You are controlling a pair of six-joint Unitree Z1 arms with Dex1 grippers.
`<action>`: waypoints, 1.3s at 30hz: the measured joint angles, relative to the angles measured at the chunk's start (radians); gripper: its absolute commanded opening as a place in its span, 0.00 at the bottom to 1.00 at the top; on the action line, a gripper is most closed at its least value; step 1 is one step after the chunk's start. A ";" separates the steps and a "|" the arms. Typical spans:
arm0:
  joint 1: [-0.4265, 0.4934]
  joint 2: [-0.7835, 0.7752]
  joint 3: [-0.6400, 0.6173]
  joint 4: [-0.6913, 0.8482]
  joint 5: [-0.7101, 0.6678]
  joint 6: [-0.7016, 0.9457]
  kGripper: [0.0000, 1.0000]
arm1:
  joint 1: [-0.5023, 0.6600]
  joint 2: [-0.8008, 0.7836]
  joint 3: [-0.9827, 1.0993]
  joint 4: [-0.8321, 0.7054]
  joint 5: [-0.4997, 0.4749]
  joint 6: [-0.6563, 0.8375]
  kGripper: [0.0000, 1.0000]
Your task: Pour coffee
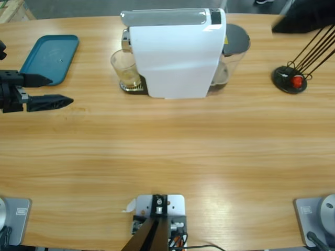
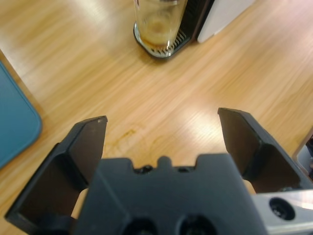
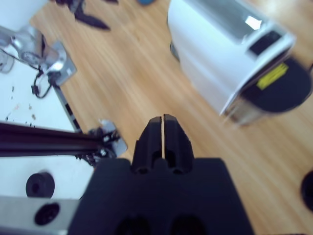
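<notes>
Your left gripper (image 1: 52, 90) is spread wide left of the glass (image 1: 125, 69) holding coffee (image 2: 157, 29); right gripper (image 3: 163, 128) is clenched on nothing.

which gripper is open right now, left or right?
The left gripper: its two black jaws stand wide apart with bare table between them, aimed at the glass under the coffee machine. The right gripper has its jaws pressed together.

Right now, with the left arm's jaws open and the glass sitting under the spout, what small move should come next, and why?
Probably ease the left gripper forward toward the glass. Its jaws stand open and empty over bare table, lined up on the glass in the left wrist view, but well apart from it. The glass stands on the drip tray of the coffee machine with a little coffee at its bottom.
</notes>
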 measured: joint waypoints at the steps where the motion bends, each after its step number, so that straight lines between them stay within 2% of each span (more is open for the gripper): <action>1: 0.000 0.009 0.001 -0.016 0.000 0.002 1.00 | 0.000 -0.034 0.074 -0.035 -0.003 0.020 0.00; 8: -0.001 0.032 0.003 -0.083 0.000 0.008 1.00 | 0.000 -0.208 0.480 -0.274 -0.023 0.132 0.00; 15: -0.001 0.031 0.003 -0.105 -0.003 0.042 1.00 | 0.001 -0.203 0.543 -0.391 -0.066 0.139 0.00; 16: -0.001 0.031 0.003 -0.109 -0.004 0.046 1.00 | 0.001 -0.199 0.552 -0.400 -0.070 0.139 0.03; 17: -0.001 0.031 0.003 -0.113 -0.004 0.048 1.00 | 0.001 -0.197 0.558 -0.405 -0.073 0.139 0.54; 18: -0.001 0.031 0.003 -0.115 -0.004 0.049 1.00 | 0.001 -0.197 0.561 -0.412 -0.073 0.139 0.97; 19: -0.001 0.031 0.004 -0.117 -0.004 0.049 1.00 | 0.001 -0.197 0.562 -0.418 -0.073 0.140 1.00; 24: -0.001 0.029 0.015 -0.118 -0.011 0.049 1.00 | 0.019 -0.197 0.582 -0.479 -0.073 0.147 1.00; 29: -0.001 0.029 0.015 -0.118 -0.012 0.049 1.00 | 0.052 -0.197 0.721 -0.692 -0.098 0.147 1.00; 34: -0.001 0.029 0.030 -0.118 -0.026 0.054 1.00 | 0.079 -0.204 0.773 -0.717 -0.210 0.139 1.00; 39: -0.001 0.042 0.031 -0.136 -0.038 0.081 1.00 | 0.123 -0.197 0.774 -0.717 -0.257 0.095 1.00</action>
